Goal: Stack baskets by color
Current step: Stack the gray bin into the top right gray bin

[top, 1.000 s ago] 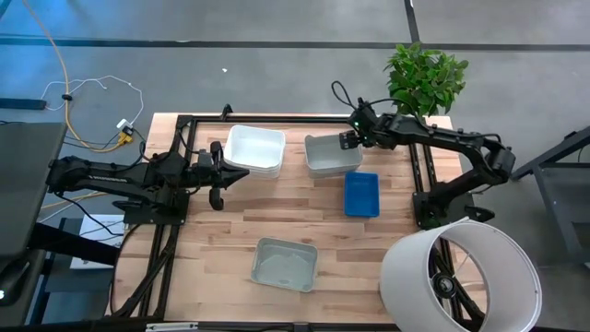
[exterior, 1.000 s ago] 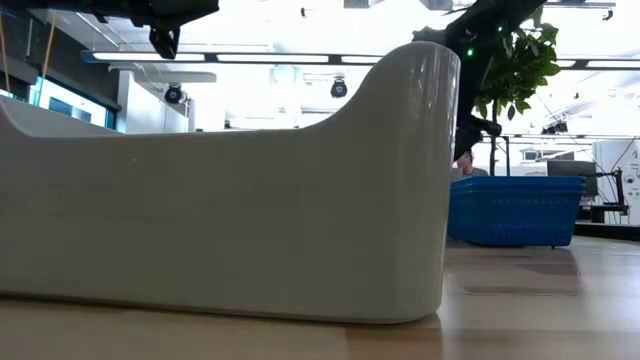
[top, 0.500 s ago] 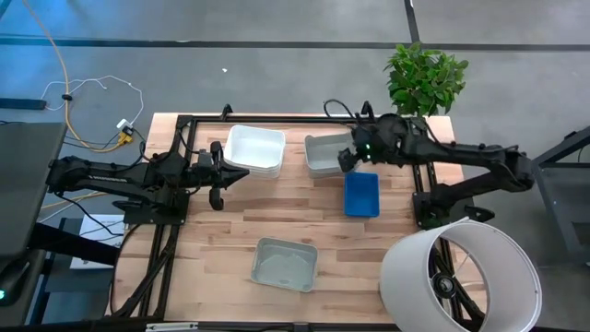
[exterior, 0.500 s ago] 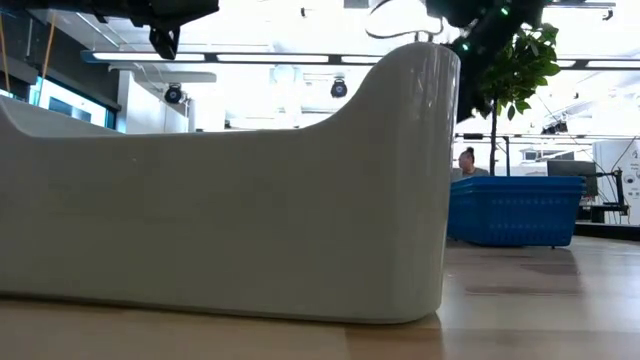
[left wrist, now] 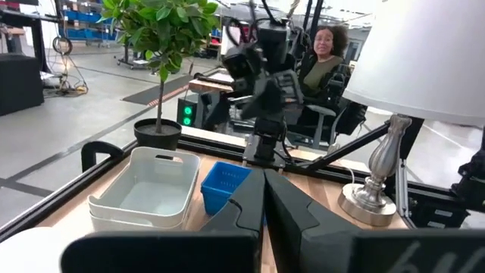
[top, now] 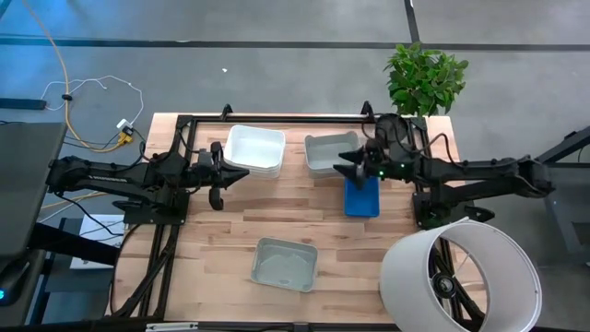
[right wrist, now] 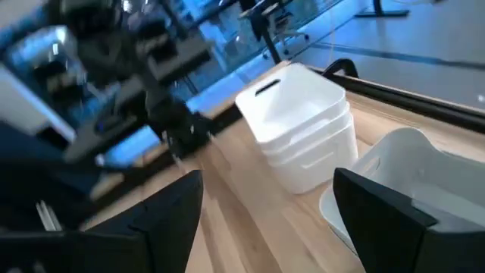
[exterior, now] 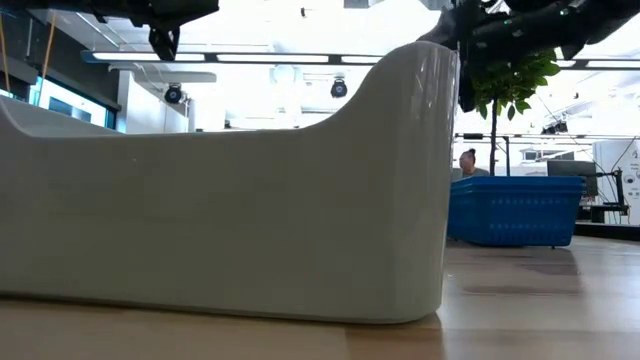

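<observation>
A stack of white baskets [top: 255, 150] stands at the table's far middle, with a stack of translucent grey baskets [top: 328, 153] to its right. Blue baskets [top: 361, 195] lie right of centre. One grey basket [top: 285, 263] rests alone on its base near the front edge and fills the low view [exterior: 220, 190]. My right gripper [top: 345, 167] hangs open in the air at the grey stack's near right corner, pointing toward the table's left, with nothing between its fingers [right wrist: 163, 208]. My left gripper [top: 218, 177] waits shut to the left of the white stack.
A large white lampshade [top: 461, 277] fills the near right corner, its lamp base [left wrist: 370, 197] standing under it. A potted plant [top: 426, 78] stands beyond the far right corner. Bare wood lies between the lone grey basket and the stacks. A person sits in the room behind [left wrist: 322, 57].
My right gripper has drawn back from the far right corner of the grey stack toward the table's near edge. It has tipped up from pointing down to nearly level, staying open. The baskets have not moved.
</observation>
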Controlling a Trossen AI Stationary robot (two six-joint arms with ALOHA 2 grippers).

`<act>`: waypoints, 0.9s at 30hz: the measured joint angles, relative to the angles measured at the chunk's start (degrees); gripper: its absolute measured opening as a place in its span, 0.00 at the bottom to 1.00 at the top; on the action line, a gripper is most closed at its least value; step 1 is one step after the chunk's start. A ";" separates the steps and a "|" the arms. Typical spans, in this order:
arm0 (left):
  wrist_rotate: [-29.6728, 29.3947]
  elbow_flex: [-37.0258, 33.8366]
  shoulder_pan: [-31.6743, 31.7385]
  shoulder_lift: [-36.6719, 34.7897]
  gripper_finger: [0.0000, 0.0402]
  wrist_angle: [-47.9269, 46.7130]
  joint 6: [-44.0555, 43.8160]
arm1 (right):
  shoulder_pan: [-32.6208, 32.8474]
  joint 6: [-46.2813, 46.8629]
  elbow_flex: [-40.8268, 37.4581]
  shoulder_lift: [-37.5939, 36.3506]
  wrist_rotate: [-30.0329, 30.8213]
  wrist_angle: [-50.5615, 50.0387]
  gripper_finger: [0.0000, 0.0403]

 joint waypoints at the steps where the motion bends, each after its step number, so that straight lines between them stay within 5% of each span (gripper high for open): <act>1: 0.00 0.00 -0.01 0.00 0.00 0.02 -0.45 | 0.48 -1.99 0.00 0.01 -0.48 -0.09 0.70; 7: -0.01 0.00 0.00 -0.01 0.00 0.93 -0.59 | 3.18 -10.30 0.00 0.20 -1.70 -0.07 0.70; 17: 0.00 0.00 -0.02 -0.01 0.00 1.62 0.05 | 4.71 -10.65 0.00 0.20 -0.43 0.39 0.69; 27: 5.63 0.00 -0.02 -0.01 0.00 1.64 -0.44 | 4.69 -10.44 0.00 0.15 -0.43 1.17 0.42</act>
